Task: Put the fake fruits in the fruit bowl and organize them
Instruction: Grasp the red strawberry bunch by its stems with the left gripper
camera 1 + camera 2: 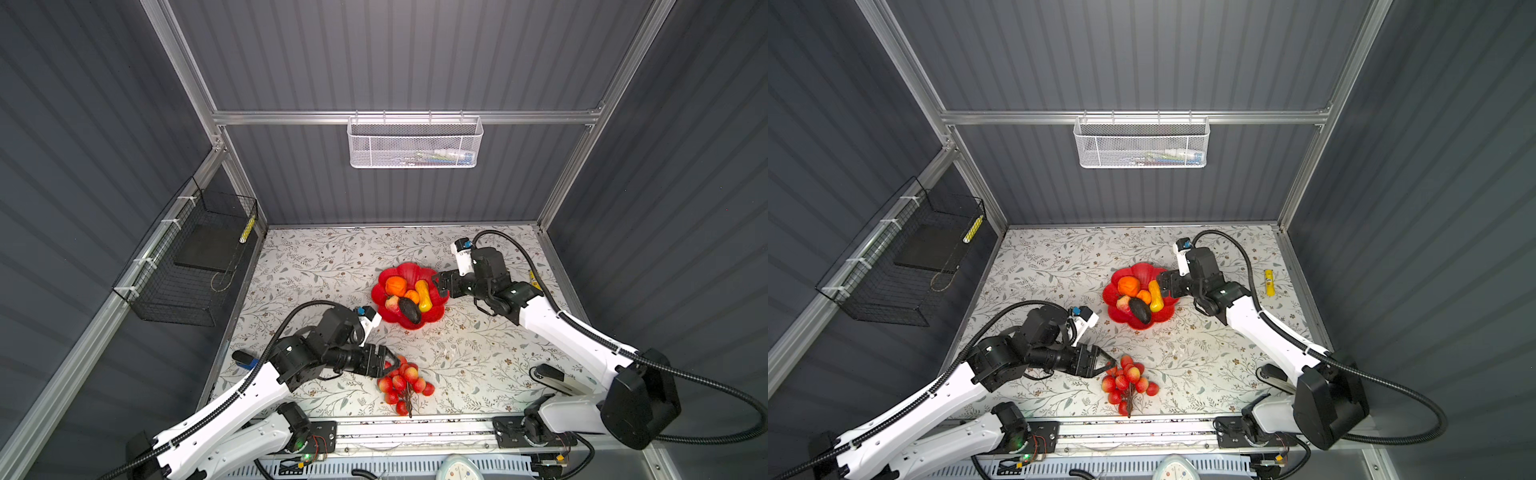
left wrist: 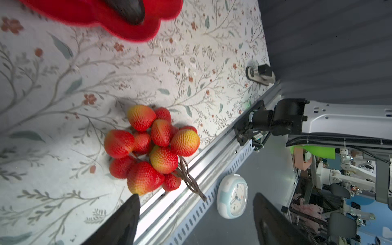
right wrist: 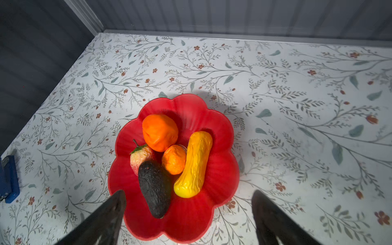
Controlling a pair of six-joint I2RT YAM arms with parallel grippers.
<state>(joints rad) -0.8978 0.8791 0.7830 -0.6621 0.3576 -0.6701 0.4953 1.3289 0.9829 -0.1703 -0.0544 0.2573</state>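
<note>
Fruit bowl [image 1: 405,270] sits mid-table [image 1: 324,266] on the floral cover. Five pieces lie in it, crowded together: orange persimmon-like fruit [image 3: 159,132], small orange fruit [image 3: 174,159], yellow corn-like piece [image 3: 194,164], dark avocado [image 3: 156,187] and a pale-red strawberry [image 3: 141,158]. The bunch of red berries [image 1: 401,382] lies on the table near its front edge, well apart from the bowl. Left gripper [image 1: 392,364] hovers at the bunch's left side with fingers spread wide. In the left wrist view, the fingertips are still well above the berries, and nothing is pinched. Right gripper [image 3: 188,194] hovers at the bowl's right rim with fingers spread and empty.
</note>
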